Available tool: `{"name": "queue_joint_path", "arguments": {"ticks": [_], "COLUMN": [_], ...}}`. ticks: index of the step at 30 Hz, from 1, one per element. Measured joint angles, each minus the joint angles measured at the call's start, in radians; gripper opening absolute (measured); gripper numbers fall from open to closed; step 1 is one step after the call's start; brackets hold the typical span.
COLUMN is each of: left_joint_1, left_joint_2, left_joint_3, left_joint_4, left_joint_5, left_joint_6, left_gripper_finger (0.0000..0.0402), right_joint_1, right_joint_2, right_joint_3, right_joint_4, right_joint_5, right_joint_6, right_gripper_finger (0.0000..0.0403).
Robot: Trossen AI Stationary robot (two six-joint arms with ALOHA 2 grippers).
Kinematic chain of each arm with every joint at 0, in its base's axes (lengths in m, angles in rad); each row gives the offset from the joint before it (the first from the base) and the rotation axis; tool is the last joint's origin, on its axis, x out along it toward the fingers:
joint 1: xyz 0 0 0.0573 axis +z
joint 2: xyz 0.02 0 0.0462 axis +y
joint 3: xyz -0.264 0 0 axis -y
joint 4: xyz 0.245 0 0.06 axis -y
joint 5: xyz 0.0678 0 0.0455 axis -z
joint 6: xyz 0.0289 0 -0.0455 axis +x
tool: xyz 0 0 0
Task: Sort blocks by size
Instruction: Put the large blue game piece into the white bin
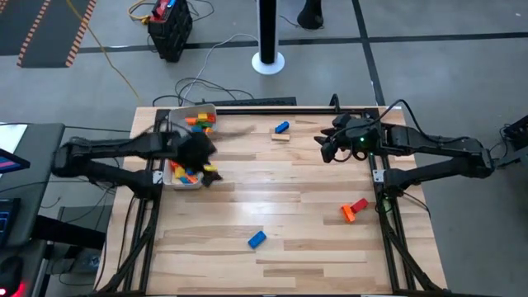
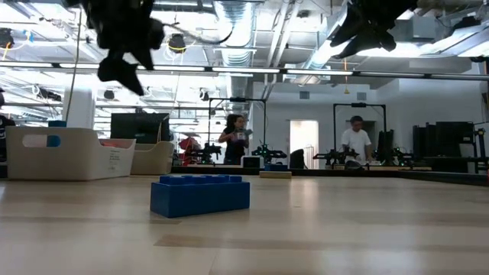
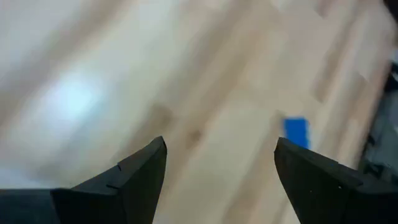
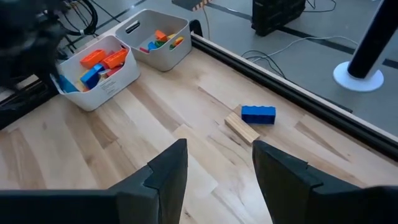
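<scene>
- Wooden table (image 1: 289,190) carries two white trays (image 4: 99,81) at its far-left corner, both already holding blocks (image 1: 200,121), presumably one tray per size.
- Left gripper (image 1: 196,153) sweeps over bare table just right of the nearer tray, fingers (image 3: 140,174) apart and holding nothing, likely just after a drop.
- Right gripper (image 4: 214,168) hovers empty near the far-right edge, fingers apart.
- Loose blocks remain: a blue block (image 4: 258,114) beside a tan bar (image 4: 241,129), just ahead of the right gripper; another blue (image 1: 256,239) and an orange-red pair (image 1: 355,209) lie well apart, nearer the front.
</scene>
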Motion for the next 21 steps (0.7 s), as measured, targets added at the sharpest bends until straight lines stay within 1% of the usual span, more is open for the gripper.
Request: {"name": "queue_joint_path", "arguments": {"ticks": [2,4,6,9,10,12,15,17,19,21], "left_joint_1": [-0.126,-0.260,-0.378,-0.498,-0.520,-0.544,-0.559,-0.563,-0.570,-0.573], "left_joint_2": [0.051,0.104,0.160,0.251,0.283,0.350,0.450,0.518,0.581,0.637], "left_joint_3": [0.000,0.000,0.000,0.009,0.009,0.009,0.010,0.036,0.089,0.160], "left_joint_4": [0.083,0.194,0.293,0.384,0.413,0.460,0.538,0.536,0.509,0.487], "left_joint_5": [-0.015,-0.063,-0.168,-0.328,-0.357,-0.360,-0.316,-0.291,-0.282,-0.282], "left_joint_6": [-0.060,-0.079,-0.070,-0.074,-0.092,-0.169,-0.307,-0.370,-0.378,-0.321], "left_gripper_finger": [0.0284,0.0282,0.0279,0.0277,0.0277,0.0277,0.0277,0.0276,0.0276,0.0276], "right_joint_1": [0.000,0.000,-0.003,-0.011,-0.013,-0.021,-0.030,-0.032,-0.032,-0.032], "right_joint_2": [0.000,0.000,0.000,0.000,0.000,0.000,0.000,0.000,0.000,0.000], "right_joint_3": [0.000,0.000,0.000,0.000,0.000,0.000,0.000,0.000,0.000,0.000], "right_joint_4": [-0.003,-0.015,-0.028,-0.062,-0.071,-0.084,-0.087,-0.086,-0.087,-0.087], "right_joint_5": [-0.001,-0.001,-0.003,-0.004,-0.004,-0.004,-0.006,-0.009,-0.015,-0.028], "right_joint_6": [-0.001,-0.003,-0.007,-0.008,-0.008,-0.019,-0.033,-0.034,-0.034,-0.034], "right_gripper_finger": [0.0207,0.0207,0.0207,0.0207,0.0207,0.0207,0.0207,0.0207,0.0207,0.0207]}}
